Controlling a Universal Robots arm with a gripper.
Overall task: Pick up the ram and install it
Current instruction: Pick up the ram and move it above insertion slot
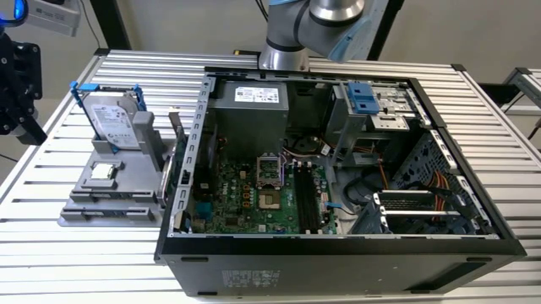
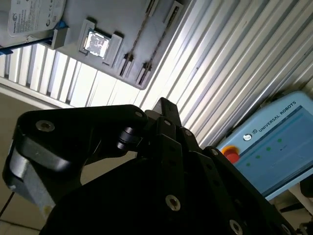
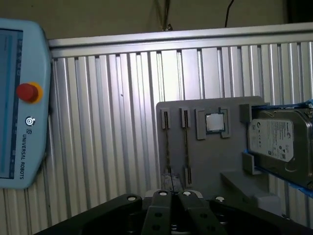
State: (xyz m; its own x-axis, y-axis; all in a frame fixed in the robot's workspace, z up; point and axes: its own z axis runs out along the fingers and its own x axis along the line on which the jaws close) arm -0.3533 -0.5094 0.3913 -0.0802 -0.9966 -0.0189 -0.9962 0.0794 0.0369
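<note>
Seemingly at the approach step, gripper clenched on nothing and short of the grey fixture, the ram edge-up in its narrow slot beside the processor chip; probably calls for opening and aligning along the stick.

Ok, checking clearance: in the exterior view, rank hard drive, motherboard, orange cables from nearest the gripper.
1. Hard drive, exterior view's left, on the gripper side.
2. Motherboard, middle of the case.
3. Orange cables, case's right end.
</note>
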